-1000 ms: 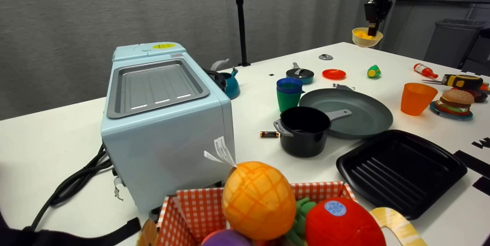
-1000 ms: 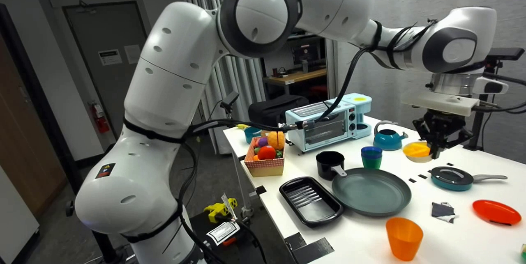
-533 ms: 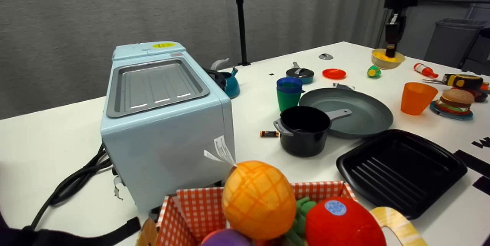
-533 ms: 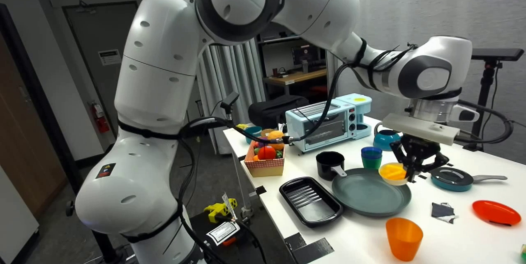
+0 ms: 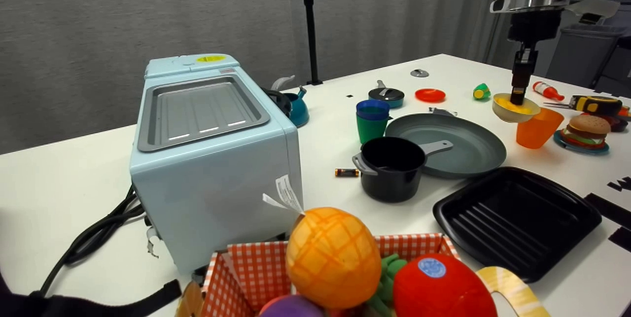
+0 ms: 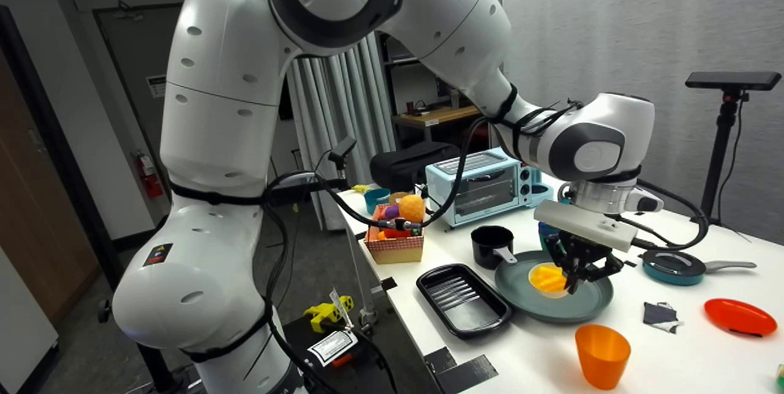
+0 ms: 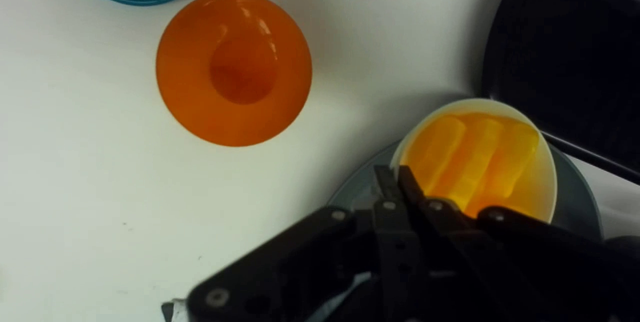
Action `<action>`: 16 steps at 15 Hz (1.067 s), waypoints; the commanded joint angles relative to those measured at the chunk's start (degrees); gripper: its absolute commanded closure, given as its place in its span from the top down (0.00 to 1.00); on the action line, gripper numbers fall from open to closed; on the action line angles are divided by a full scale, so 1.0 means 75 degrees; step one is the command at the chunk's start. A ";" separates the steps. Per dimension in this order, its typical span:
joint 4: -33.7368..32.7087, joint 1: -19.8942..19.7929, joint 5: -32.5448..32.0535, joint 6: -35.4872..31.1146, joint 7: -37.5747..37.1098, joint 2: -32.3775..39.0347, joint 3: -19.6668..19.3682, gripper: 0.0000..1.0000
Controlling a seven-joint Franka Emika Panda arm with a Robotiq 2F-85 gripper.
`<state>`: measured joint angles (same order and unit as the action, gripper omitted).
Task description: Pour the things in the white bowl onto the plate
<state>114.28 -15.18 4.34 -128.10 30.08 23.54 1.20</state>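
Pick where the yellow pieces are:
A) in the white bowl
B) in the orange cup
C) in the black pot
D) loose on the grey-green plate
A: in the wrist view the yellow pieces lie inside the white bowl, which the hand holds by its rim.

Fries (image 7: 477, 159) in the bowl (image 7: 544, 184), raised above the counter (image 6: 692, 357), overlapping the plate (image 7: 576, 197) in the wrist view. In an exterior view: grill tray (image 6: 463, 301) near the counter's left edge, plate to its right, saucepan (image 6: 486, 255) behind both, tumbler (image 6: 602, 357) before plate. Basket (image 6: 397, 255) at same edge; toaster oven (image 6: 490, 190) behind saucepan.
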 commanded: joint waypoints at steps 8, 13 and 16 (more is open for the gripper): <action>-0.1606 0.0573 0.0147 -0.0218 -0.0976 0.1341 -0.0063 0.01; -0.1969 0.0813 -0.0181 -0.1290 -0.1460 0.2004 -0.0119 0.01; -0.1883 0.0808 -0.0341 -0.2235 -0.1580 0.2056 -0.0113 0.01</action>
<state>101.44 -9.73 3.19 -139.94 19.93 37.89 1.08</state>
